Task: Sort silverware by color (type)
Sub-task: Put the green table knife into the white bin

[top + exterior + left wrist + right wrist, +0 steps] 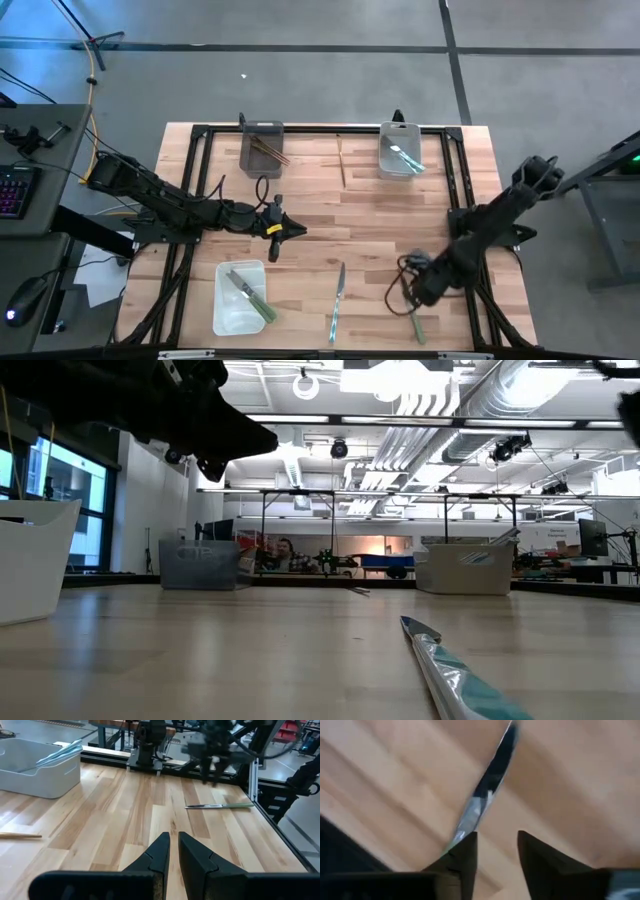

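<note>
Three rectangular bins are already being filled: the dark grey one point(262, 147) with brown sticks, the pale one point(398, 150) with teal pieces, the white one point(240, 297) with green-handled knives. Left over are being seen a silvery knife point(338, 298) at six o'clock and a green-handled knife point(415, 321) at five o'clock, beneath the right gripper point(418, 290), whose fingers are standing apart, gripping nothing. The left gripper point(292, 231), nearly closed and empty, is being held mid-table.

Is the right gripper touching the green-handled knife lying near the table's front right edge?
Cannot tell. In the right wrist view the green-handled knife runs up against one finger, but blur hides any gap; from above the right gripper covers that spot.
</note>
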`<state>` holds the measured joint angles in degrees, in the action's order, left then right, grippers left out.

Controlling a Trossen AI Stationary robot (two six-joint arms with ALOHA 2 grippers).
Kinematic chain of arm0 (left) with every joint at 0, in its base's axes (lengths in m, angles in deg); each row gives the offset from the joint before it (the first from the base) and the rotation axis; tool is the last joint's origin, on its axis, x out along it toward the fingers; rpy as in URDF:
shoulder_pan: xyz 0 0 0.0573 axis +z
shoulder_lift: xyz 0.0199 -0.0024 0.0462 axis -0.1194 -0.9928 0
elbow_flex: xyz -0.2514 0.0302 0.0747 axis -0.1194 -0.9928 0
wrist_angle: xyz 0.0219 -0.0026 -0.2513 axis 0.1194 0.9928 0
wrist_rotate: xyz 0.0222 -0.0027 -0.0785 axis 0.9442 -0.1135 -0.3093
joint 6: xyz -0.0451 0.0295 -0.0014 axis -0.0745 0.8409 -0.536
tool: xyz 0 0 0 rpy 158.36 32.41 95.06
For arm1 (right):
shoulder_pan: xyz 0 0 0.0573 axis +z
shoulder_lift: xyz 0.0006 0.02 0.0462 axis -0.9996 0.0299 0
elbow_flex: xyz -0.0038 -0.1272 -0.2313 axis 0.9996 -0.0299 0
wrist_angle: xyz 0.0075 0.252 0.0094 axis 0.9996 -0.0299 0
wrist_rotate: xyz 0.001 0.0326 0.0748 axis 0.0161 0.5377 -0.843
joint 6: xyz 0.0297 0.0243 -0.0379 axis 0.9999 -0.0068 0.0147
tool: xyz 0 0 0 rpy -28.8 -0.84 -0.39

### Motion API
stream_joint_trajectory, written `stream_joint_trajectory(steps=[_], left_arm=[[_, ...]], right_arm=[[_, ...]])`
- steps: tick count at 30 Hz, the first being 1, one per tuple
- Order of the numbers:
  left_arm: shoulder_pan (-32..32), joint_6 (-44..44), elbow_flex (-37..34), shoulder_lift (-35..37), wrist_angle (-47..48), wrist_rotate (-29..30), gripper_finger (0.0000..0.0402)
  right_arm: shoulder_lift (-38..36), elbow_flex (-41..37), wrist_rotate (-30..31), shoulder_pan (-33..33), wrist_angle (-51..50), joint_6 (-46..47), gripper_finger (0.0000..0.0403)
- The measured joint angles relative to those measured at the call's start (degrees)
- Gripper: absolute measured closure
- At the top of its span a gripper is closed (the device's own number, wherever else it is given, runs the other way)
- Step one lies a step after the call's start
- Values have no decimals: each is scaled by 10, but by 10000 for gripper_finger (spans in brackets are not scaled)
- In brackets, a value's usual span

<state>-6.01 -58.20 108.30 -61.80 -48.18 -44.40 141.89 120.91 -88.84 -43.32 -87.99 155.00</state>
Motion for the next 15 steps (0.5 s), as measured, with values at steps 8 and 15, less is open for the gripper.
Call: stream_joint_trajectory(steps=[8,15], left_arm=[[0,6,0,0,2,-4,369],[0,6,0,0,2,-4,369]], right_arm=[[97,0,-86,52,121,91,231],[126,0,-89,46,163,96,231]])
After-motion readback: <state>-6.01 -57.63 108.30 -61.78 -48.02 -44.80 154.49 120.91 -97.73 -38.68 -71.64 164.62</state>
